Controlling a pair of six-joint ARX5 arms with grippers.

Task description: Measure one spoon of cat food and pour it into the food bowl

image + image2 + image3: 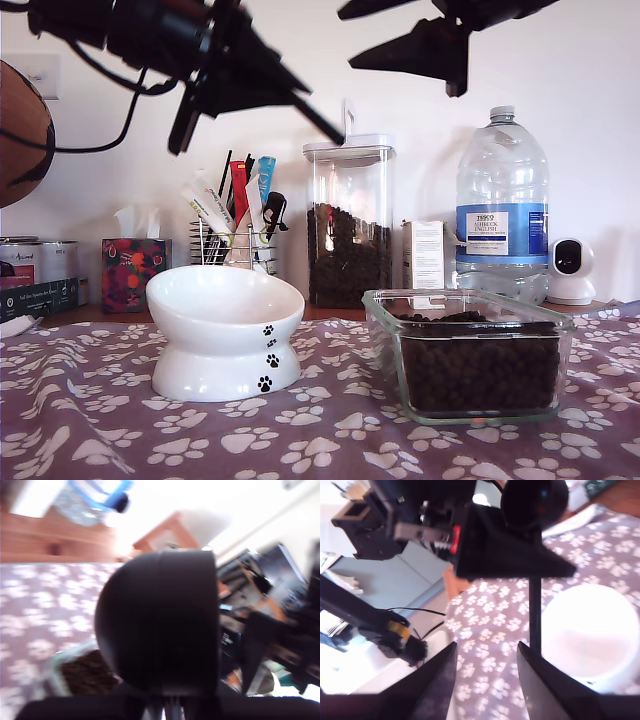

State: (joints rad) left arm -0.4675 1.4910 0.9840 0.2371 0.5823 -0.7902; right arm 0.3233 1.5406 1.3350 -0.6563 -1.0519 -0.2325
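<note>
My first gripper (262,85) hangs high at the exterior view's upper left, shut on the black spoon (322,120), whose thin handle slants down toward the canister. The spoon's round bowl (157,620) fills the first wrist view, showing only its outside, so I cannot tell what it holds. My second gripper (348,38) hovers open at the exterior view's upper right. In its own view the open second gripper (487,650) has the handle (535,610) ending beside one finger. The white food bowl (225,300) stands empty below. Cat food (480,365) fills a square glass dish.
A tall clear canister (348,265) of kibble, a wire caddy of utensils (238,225), a tissue box (133,270), a small carton (425,255), a large water bottle (502,210) and a white camera device (572,270) line the back. A purple paw-print cloth (330,440) covers the table.
</note>
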